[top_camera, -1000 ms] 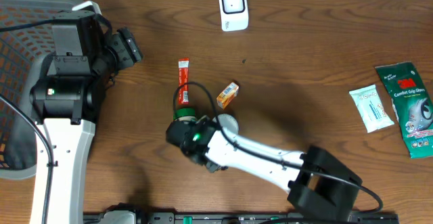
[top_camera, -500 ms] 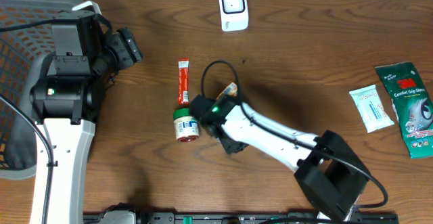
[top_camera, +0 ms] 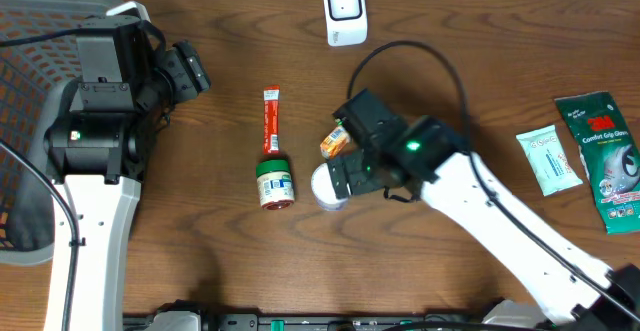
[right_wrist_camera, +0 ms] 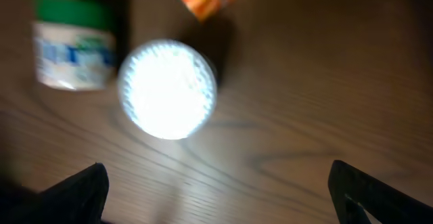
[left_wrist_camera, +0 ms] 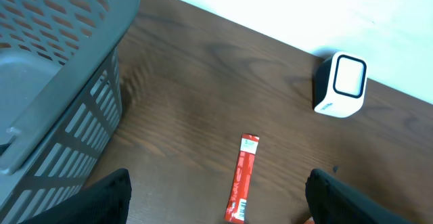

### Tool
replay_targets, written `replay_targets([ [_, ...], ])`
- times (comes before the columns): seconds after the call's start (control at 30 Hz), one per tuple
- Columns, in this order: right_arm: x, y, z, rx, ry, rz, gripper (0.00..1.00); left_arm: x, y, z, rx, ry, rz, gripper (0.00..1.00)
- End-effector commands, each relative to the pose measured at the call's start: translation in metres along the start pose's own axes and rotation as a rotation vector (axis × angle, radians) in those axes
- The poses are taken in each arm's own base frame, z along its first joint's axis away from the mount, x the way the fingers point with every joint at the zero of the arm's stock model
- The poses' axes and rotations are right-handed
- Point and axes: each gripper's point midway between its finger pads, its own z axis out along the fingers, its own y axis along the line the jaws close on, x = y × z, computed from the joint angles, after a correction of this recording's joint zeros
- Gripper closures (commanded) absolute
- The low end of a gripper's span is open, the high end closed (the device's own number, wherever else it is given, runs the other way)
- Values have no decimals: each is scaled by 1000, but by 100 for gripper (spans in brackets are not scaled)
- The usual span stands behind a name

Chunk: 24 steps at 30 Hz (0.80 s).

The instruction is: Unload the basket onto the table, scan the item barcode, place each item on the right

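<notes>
Right claw (right_wrist_camera: 220,195), spread wide and empty above the white round tub (right_wrist_camera: 168,88), should centre over it before clenching for the far scanner (top_camera: 344,11)

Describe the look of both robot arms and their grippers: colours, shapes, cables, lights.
The left arm has a white boxy link and bulky black joint housings with a small green light. The right arm is likewise white with a black wrist, a green light and a looping black cable. Both pairs of fingers look dark and blunt.
</notes>
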Motion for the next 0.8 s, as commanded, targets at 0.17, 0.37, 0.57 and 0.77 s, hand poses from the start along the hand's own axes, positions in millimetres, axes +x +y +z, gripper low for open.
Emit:
replay_targets([
  [0.17, -2, 11, 10, -24, 13, 283, 1, -1, 1, -1, -1, -2, 10, 18],
  [0.37, 3, 21, 51, 52, 63, 268, 1, -1, 1, -1, -1, -2, 10, 18],
  [0.57, 12, 38, 93, 92, 110, 210, 1, -1, 1, -1, -1, -1, 10, 18],
  [0.77, 15, 36, 100, 126, 112, 84, 1, -1, 1, -1, -1, -1, 10, 18],
])
